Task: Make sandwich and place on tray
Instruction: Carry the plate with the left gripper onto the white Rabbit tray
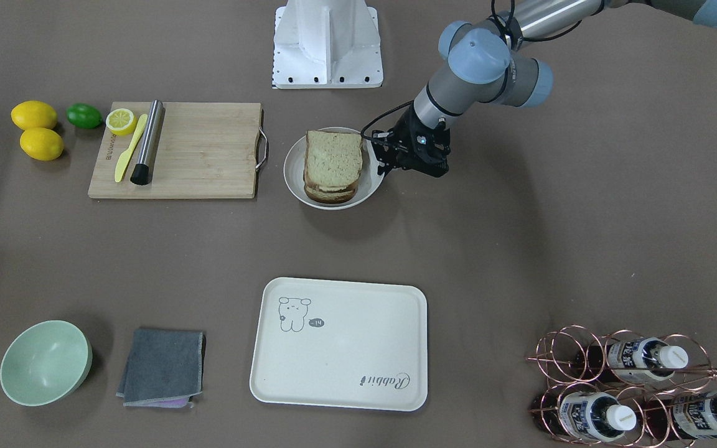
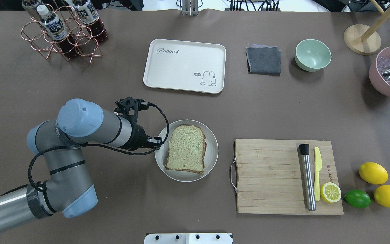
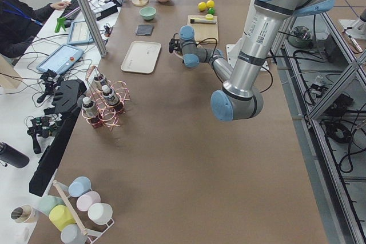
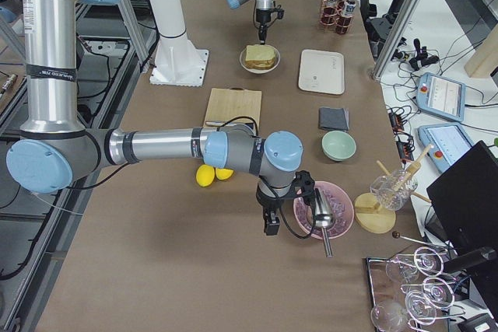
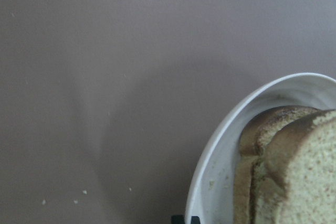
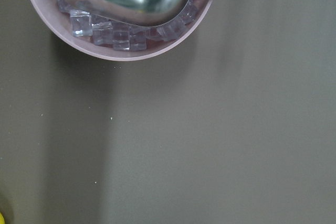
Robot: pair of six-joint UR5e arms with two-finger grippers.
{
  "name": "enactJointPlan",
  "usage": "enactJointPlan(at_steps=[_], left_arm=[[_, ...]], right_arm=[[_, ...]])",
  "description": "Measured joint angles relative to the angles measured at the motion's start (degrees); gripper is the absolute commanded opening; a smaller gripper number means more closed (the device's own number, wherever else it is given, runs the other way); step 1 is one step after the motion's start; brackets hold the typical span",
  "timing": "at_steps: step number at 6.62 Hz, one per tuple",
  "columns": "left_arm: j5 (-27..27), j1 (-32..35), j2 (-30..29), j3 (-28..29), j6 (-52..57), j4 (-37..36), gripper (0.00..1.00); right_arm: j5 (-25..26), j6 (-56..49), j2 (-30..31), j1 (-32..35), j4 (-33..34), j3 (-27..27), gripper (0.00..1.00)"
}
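The sandwich [image 1: 333, 163], two tan slices stacked, lies on a round white plate [image 1: 293, 171]; the egg between them is hidden. It also shows in the overhead view [image 2: 186, 147] and the left wrist view [image 5: 294, 182]. My left gripper [image 1: 381, 169] points down at the plate's rim [image 2: 212, 149]; in the left wrist view its fingertips [image 5: 178, 219] stand close together at that rim [image 5: 210, 182]. The cream tray [image 1: 340, 348] lies bare on the far side of the table [image 2: 181, 61]. My right gripper [image 4: 271, 223] hovers beside a pink bowl; it is open.
A wooden cutting board [image 2: 269, 176] with a steel muddler, a yellow knife and a lemon half lies right of the plate. Lemons and a lime [image 2: 357, 198] lie beyond it. A grey cloth [image 2: 263, 60], a green bowl [image 2: 312, 55], a bottle rack [image 2: 63, 34] and the pink ice bowl [image 6: 121, 40] stand around.
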State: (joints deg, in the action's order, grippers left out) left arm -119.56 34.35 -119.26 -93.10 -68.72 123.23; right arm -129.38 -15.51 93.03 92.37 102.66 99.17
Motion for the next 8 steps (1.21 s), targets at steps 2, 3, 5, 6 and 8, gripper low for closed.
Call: enactJointPlan(at_steps=[2, 3, 5, 6, 8], left_arm=[[-5.4, 7.1, -5.3, 8.6, 6.5, -0.1, 0.00], [-7.5, 10.0, -8.7, 14.2, 8.5, -0.1, 0.00], [-8.9, 13.5, -17.3, 25.9, 9.7, 0.0, 0.00], [-9.1, 14.6, -21.6, 31.8, 10.4, 0.0, 0.00], [-8.8, 16.2, -28.4, 43.1, 13.0, 1.4, 0.00]], right_arm=[[0.1, 0.3, 0.1, 0.0, 0.0, -0.2, 1.00], [0.1, 0.4, 0.2, 0.0, 0.0, -0.4, 1.00], [0.1, 0.5, 0.4, 0.0, 0.0, -0.8, 1.00], [0.1, 0.5, 0.5, 0.0, 0.0, -0.9, 1.00], [0.1, 0.5, 0.4, 0.0, -0.1, -1.0, 1.00]])
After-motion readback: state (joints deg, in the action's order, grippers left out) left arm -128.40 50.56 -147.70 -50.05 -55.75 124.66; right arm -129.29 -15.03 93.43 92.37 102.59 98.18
